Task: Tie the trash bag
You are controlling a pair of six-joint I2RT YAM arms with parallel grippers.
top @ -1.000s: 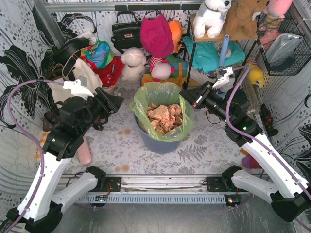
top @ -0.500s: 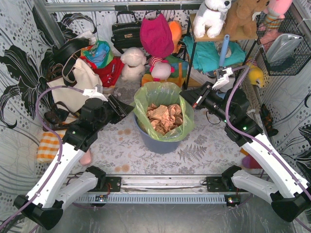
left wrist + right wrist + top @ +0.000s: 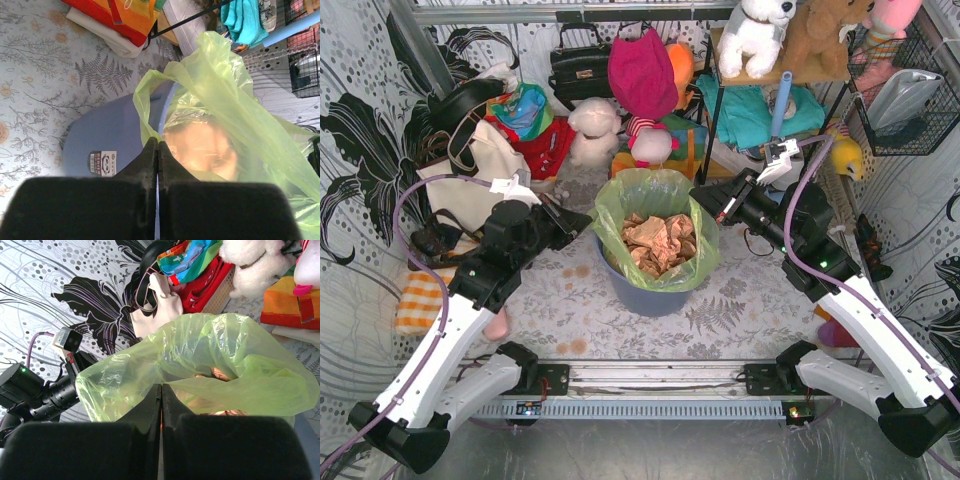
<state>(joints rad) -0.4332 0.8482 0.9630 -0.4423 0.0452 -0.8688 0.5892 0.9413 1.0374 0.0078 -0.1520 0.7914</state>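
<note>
The trash bag (image 3: 665, 187) stands open at the centre of the top view. It is a thin, translucent light-green liner seated in a blue-grey bin (image 3: 645, 295), with its rim draped out over the bin's edge. Crumpled tan paper (image 3: 658, 243) fills it. Both wrist views show the film wrinkled, billowing and untied.
</note>
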